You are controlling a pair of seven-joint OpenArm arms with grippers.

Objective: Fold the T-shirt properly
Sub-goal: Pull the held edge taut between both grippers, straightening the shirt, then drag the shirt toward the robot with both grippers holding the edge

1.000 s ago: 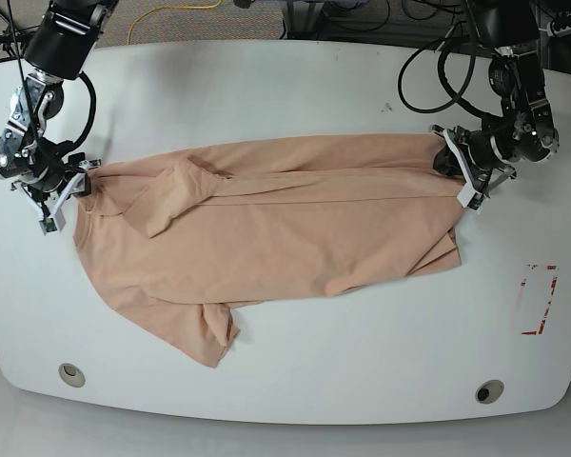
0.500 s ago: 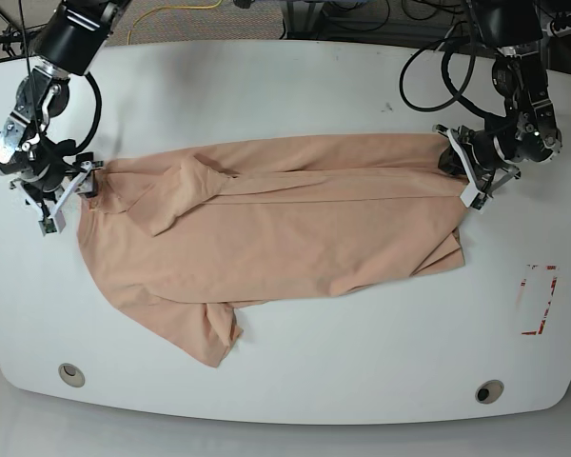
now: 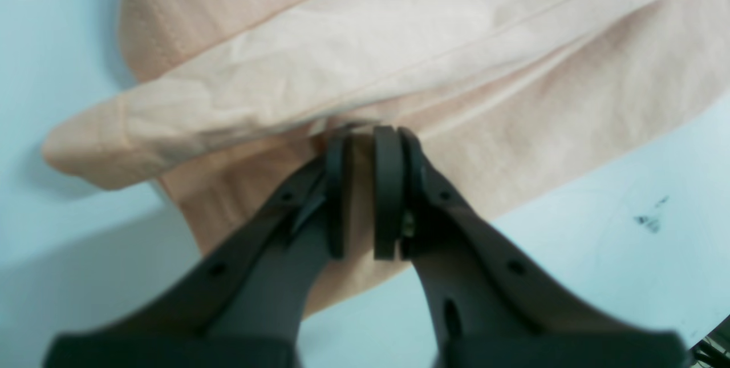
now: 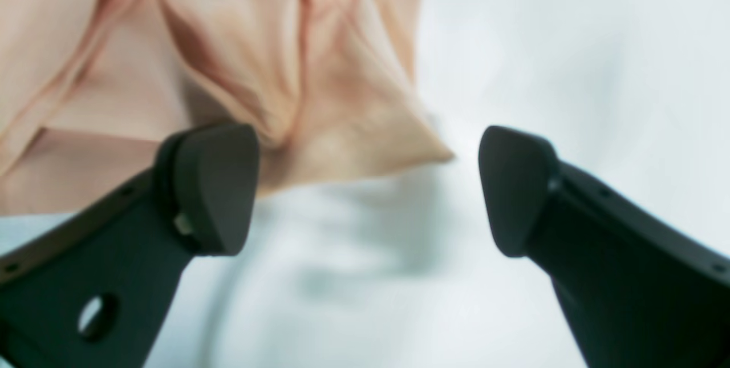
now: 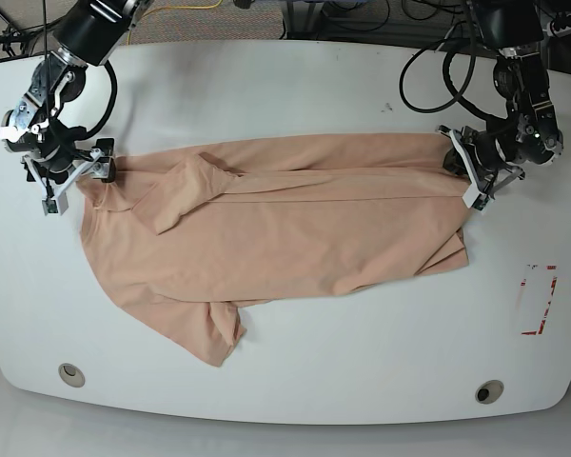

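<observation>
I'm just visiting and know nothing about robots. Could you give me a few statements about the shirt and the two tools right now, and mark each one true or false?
1. The left tool is shut on the T-shirt. True.
2. The right tool also pinches cloth. False: its jaws stand wide apart, with the shirt's edge lying between and beyond them.
3. The shirt hangs in the air. False: it lies spread on the white table.
4. One short sleeve points toward the table's near edge. True.
5. The shirt is blue. False: it is peach-pink.
</observation>
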